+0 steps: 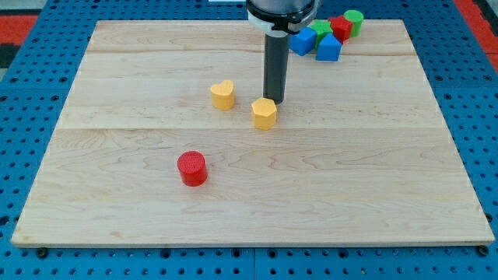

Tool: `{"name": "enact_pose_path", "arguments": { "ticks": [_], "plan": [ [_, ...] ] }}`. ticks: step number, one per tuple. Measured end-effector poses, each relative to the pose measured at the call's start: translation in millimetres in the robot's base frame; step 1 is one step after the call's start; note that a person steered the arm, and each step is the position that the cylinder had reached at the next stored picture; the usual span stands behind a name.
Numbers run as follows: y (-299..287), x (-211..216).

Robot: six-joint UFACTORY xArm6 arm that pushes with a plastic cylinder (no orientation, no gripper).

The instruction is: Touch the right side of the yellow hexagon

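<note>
Two yellow blocks lie near the board's middle. The one at the view's right (264, 113) looks like the yellow hexagon. The other yellow block (222, 95) is heart-shaped and sits to its upper left. My tip (276, 102) is just above and slightly right of the yellow hexagon, at its upper right edge, touching or nearly touching it. The dark rod rises straight up from there to the view's top.
A red cylinder (191, 169) stands at lower left of centre. A cluster sits at the top right: two blue blocks (328, 48) (301, 41), a green block (320, 30), a red block (340, 28) and a green cylinder (354, 21). The wooden board (389, 171) rests on a blue pegboard.
</note>
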State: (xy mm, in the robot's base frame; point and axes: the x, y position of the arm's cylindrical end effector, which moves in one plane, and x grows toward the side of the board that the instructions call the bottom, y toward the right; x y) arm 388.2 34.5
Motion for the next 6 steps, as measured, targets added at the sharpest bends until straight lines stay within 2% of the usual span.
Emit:
{"name": "enact_pose_path", "arguments": {
  "ticks": [1,2,3,4,6],
  "plan": [
    [17.2,0.1],
    [39.6,36.6],
    [31.1,62.4],
    [3.2,53.0],
    [16.8,52.4]
  ]
}}
